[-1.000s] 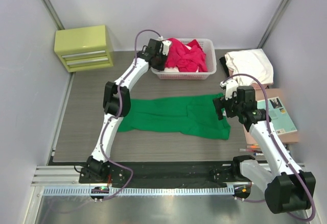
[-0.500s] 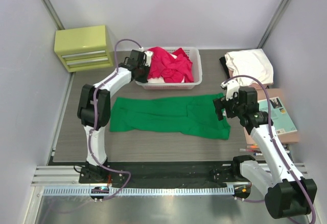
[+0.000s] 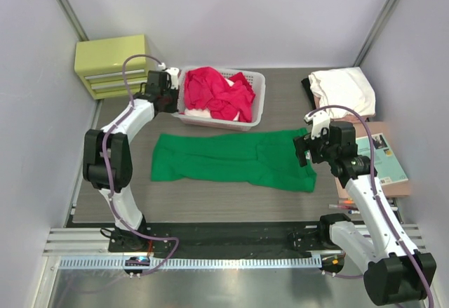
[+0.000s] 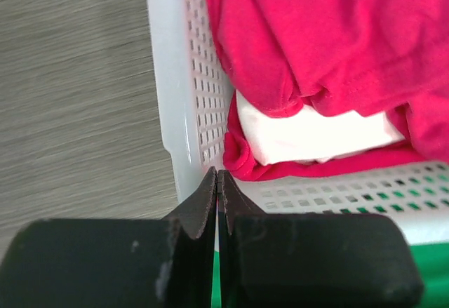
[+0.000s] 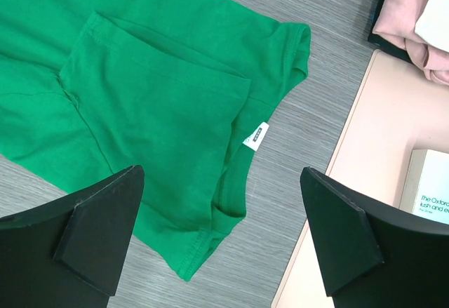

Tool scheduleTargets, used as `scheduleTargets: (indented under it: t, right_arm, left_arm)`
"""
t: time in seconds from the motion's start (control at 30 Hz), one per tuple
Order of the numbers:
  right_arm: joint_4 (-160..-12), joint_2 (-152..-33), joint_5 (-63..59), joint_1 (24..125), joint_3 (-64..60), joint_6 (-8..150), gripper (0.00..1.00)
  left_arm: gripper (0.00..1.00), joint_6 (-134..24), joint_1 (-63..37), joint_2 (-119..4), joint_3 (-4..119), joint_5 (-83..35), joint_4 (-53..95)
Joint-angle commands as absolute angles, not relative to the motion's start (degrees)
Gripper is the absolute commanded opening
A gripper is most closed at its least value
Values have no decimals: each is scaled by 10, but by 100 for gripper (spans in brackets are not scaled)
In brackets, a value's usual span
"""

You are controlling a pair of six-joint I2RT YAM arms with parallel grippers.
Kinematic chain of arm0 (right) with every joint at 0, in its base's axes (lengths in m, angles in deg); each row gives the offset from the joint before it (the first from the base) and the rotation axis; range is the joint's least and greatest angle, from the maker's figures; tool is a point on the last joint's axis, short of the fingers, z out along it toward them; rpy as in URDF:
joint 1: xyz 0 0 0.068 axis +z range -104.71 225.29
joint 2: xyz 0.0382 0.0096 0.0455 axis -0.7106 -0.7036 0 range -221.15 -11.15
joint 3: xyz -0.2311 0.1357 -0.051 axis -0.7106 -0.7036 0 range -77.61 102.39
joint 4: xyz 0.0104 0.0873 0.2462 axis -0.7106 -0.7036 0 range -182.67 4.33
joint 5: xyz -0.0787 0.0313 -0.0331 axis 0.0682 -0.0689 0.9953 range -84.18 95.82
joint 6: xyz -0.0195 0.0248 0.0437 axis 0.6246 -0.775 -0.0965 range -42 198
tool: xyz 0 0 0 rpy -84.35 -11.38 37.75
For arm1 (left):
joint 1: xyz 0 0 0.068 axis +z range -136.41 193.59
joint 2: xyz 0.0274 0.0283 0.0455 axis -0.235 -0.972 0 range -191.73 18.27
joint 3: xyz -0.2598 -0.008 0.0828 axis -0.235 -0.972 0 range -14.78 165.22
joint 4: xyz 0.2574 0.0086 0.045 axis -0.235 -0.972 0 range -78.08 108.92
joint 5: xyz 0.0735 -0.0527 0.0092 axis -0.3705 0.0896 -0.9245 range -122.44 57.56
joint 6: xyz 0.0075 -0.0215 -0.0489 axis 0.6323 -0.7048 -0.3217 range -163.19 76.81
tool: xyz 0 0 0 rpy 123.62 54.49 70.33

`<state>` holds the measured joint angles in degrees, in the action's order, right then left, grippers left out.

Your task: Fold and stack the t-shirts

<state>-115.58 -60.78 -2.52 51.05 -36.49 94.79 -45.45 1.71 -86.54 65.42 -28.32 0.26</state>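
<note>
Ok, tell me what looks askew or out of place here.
The white basket sits crooked, turned off square with the table, with red shirts heaped above its rim. The shut left gripper is at its near-left corner. The green shirt lies rumpled, only partly folded.

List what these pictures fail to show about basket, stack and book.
- Top view: the red t-shirts heaped in the basket hide what lies under them.
- Left wrist: the left gripper is shut at the basket's rim; its own fingers cover whether any plastic is pinched.
- Top view: the white shirt covers most of the black cloth beneath.
- Right wrist: the frame edge cuts off the book's title.
</note>
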Motion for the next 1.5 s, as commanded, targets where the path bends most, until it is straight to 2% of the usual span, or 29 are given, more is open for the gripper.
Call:
scheduleTargets:
  t: [0.0,0.27,0.47,0.63,0.8,0.87,1.2,1.47]
  right_arm:
    - [-1154,-599,-31,507,-364,947,100]
    - [-1155,-593,-29,506,-367,950,100]
    - [-1152,-597,-31,506,-367,950,100]
    - [-1146,-623,-38,507,-365,949,100]
    - [-1147,-614,-29,507,-366,948,100]
    - [-1147,-605,-22,506,-367,947,100]
    - [-1147,-598,-31,504,-368,948,100]
    - [-1147,-588,-39,505,-370,949,100]
  left_arm:
    - [0,-435,30,-853,639,-317,10]
    - [0,-413,43,-832,606,-339,26]
    - [0,-413,73,-833,590,-296,28]
    - [0,-418,47,-914,703,-269,13]
    - [0,-422,28,-1036,884,-311,-66]
    - [0,-428,30,-1062,905,-318,-89]
    - [0,-413,55,-1034,773,-361,-33]
    - [0,-402,164,-979,690,-342,0]
